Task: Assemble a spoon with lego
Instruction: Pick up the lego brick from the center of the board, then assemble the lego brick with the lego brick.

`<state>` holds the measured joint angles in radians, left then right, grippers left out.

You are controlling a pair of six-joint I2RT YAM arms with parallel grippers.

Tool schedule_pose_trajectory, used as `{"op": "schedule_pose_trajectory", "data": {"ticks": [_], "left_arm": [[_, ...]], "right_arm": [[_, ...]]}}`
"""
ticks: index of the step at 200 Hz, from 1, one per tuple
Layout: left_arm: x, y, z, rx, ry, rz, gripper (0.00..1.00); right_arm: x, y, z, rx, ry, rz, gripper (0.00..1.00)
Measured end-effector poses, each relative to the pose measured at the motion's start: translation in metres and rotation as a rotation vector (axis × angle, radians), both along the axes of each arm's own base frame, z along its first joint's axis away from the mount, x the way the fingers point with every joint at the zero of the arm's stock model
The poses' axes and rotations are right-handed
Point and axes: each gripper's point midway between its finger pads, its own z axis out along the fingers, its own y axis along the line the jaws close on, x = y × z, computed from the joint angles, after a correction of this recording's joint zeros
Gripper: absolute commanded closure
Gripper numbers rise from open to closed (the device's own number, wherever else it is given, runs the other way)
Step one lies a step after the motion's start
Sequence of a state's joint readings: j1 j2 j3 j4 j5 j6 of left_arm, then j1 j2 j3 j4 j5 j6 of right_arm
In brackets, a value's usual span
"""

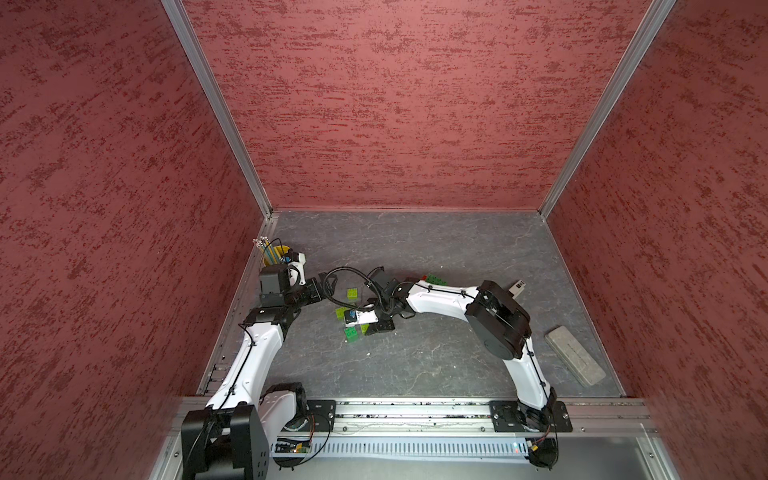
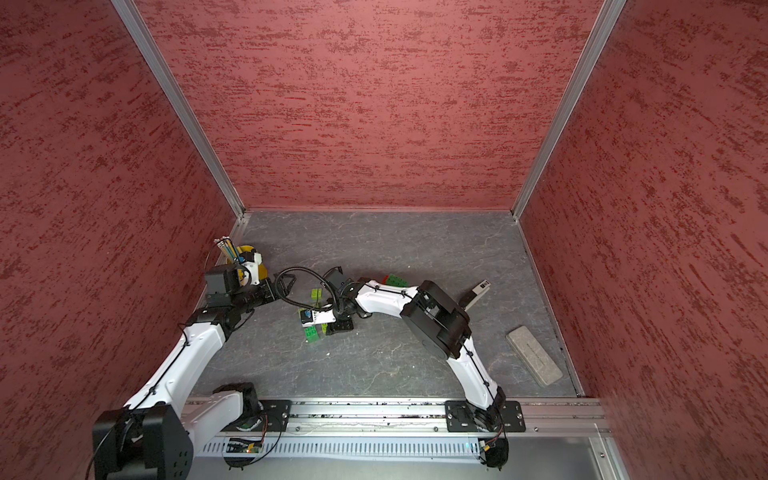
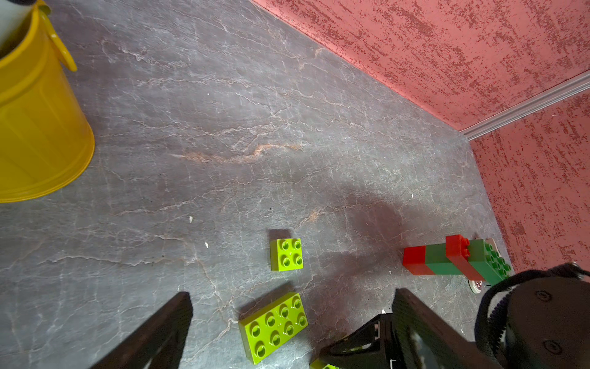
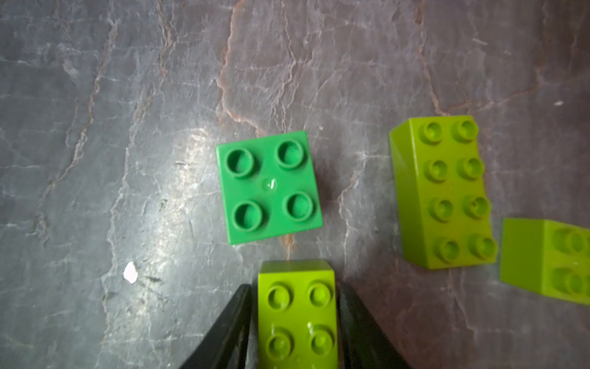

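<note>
My right gripper (image 4: pixel 295 287) is closing on a lime brick (image 4: pixel 297 313), one finger at each long side, low over the table in both top views (image 1: pixel 368 329) (image 2: pixel 326 328). Just ahead of it lies a dark green square brick (image 4: pixel 269 187). A lime oblong brick (image 4: pixel 443 191) and a lime square brick (image 4: pixel 549 258) lie off to one side. The partly built spoon (image 3: pixel 447 258), a red-and-green stack, lies beyond my right forearm (image 1: pixel 432 279). My left gripper (image 3: pixel 292 295) hangs open and empty by the lime oblong brick (image 3: pixel 274 326), at the table's left (image 1: pixel 328 286).
A yellow cup (image 1: pixel 276 255) with pencils stands at the back left, close to my left wrist. A grey block (image 1: pixel 575 360) lies at the right near the wall. A small black-and-white item (image 1: pixel 517 287) lies behind my right elbow. Red walls close in three sides.
</note>
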<state>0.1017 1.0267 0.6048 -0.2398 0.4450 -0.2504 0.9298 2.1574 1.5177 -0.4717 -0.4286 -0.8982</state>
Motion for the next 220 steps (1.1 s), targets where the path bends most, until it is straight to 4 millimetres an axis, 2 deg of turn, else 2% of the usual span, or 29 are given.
{"op": "schedule_pose_trajectory", "data": {"ticks": [13,45,89,108,134,161,177,193,210,220], "left_arm": [[0.0,0.0,0.0,0.0,-0.001,0.0,0.0],[0.0,-0.001,0.0,0.001,0.0,-0.003,0.0],[-0.001,-0.004,0.0,0.001,-0.002,-0.014,0.0],[-0.001,-0.007,0.003,0.005,-0.013,-0.024,0.0],[-0.004,-0.017,0.012,0.019,-0.053,-0.065,0.0],[-0.008,-0.038,0.024,0.035,-0.121,-0.142,0.0],[-0.011,-0.051,0.029,0.047,-0.152,-0.196,0.0],[-0.013,-0.065,0.031,0.061,-0.174,-0.249,0.0],[-0.014,-0.079,0.03,0.07,-0.181,-0.304,0.0],[-0.014,-0.089,0.028,0.076,-0.181,-0.339,0.0]], "right_arm": [[0.0,-0.002,-0.001,-0.011,-0.001,-0.004,0.56],[-0.001,-0.004,-0.003,-0.022,0.007,-0.012,0.7],[0.0,-0.005,-0.001,-0.025,0.026,-0.048,0.75],[0.005,-0.008,0.01,-0.019,0.041,-0.094,0.75],[0.021,-0.021,0.051,-0.002,0.016,-0.202,0.74],[0.053,-0.049,0.116,0.021,-0.038,-0.385,0.72],[0.071,-0.077,0.153,0.041,-0.072,-0.512,0.72],[0.082,-0.111,0.178,0.041,-0.096,-0.634,0.72],[0.092,-0.147,0.193,0.031,-0.112,-0.758,0.72],[0.096,-0.165,0.194,0.017,-0.113,-0.82,0.72]]}}
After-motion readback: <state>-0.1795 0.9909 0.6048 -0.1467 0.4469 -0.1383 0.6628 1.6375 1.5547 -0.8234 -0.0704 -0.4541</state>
